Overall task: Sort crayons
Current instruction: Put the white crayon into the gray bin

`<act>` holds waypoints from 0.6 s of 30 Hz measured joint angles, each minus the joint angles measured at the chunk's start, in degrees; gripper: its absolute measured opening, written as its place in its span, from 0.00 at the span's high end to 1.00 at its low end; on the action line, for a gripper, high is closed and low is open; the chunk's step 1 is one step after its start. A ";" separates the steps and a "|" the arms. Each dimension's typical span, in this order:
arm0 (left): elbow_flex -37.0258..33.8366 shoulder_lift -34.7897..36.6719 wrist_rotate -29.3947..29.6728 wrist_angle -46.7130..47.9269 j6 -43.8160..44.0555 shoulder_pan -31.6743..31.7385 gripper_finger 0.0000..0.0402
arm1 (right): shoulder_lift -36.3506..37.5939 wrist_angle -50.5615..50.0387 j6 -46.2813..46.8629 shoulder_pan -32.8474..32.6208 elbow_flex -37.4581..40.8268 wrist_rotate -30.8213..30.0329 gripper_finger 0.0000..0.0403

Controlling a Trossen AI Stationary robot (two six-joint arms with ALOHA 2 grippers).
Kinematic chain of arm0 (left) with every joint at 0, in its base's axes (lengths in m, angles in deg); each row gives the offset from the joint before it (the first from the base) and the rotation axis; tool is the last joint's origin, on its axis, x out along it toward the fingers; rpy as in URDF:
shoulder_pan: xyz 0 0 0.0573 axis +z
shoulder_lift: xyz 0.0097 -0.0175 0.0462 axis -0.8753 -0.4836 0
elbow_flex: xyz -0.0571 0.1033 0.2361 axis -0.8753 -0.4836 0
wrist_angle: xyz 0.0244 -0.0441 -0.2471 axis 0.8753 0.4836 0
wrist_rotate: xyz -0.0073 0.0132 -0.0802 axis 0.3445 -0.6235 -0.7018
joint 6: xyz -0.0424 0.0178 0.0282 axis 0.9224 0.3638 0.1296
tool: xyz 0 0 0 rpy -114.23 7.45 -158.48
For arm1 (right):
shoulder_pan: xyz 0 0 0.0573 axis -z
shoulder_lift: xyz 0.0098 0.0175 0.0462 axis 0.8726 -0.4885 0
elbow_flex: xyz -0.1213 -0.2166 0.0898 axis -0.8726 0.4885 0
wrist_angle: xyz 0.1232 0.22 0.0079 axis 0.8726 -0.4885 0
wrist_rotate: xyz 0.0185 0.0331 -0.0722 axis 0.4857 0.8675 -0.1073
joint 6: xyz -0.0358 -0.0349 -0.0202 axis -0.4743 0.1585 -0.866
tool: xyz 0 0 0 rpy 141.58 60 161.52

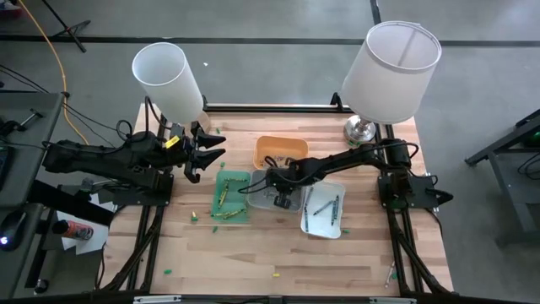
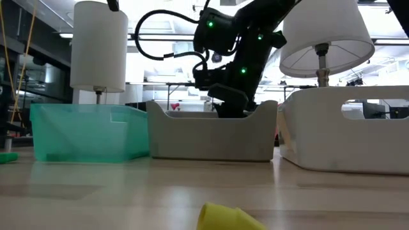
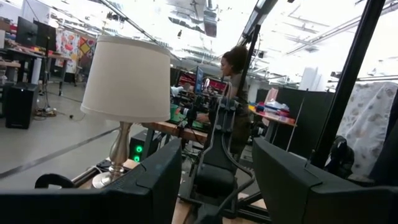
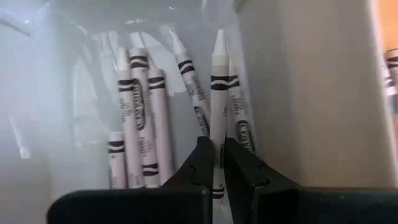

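Observation:
My right gripper [image 1: 283,198] reaches down into a clear-grey tray [image 1: 263,199] at the table's middle and is shut on a grey-white crayon [image 4: 219,93]. Several more grey-white crayons [image 4: 142,118] lie on that tray's floor. A green tray [image 1: 231,196] holds green and yellow crayons, a white tray [image 1: 324,211] holds dark crayons, and an orange tray [image 1: 281,152] stands behind. My left gripper [image 1: 205,152] hangs open and empty above the table's far left. My right gripper pinches the grey-white crayon between its two fingertips [image 4: 200,163], on the wrapper's lower half [image 4: 219,144]. The fingers come from above, slanting down into the tray, and lie along the crayon. Its pointed tip [image 4: 219,38] points away from the gripper, over the other crayons.
Two lamps stand at the far corners, one left [image 1: 169,74] and one right [image 1: 391,72]. Loose crayons lie on the wood: green ones [image 1: 215,228] near the green tray, a yellow one [image 1: 275,274] near the front edge, also close in the low view [image 2: 223,217].

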 joint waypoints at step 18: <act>0.00 0.00 0.05 0.02 -1.53 0.00 0.54 | 0.00 0.55 0.59 0.22 0.00 6.22 0.90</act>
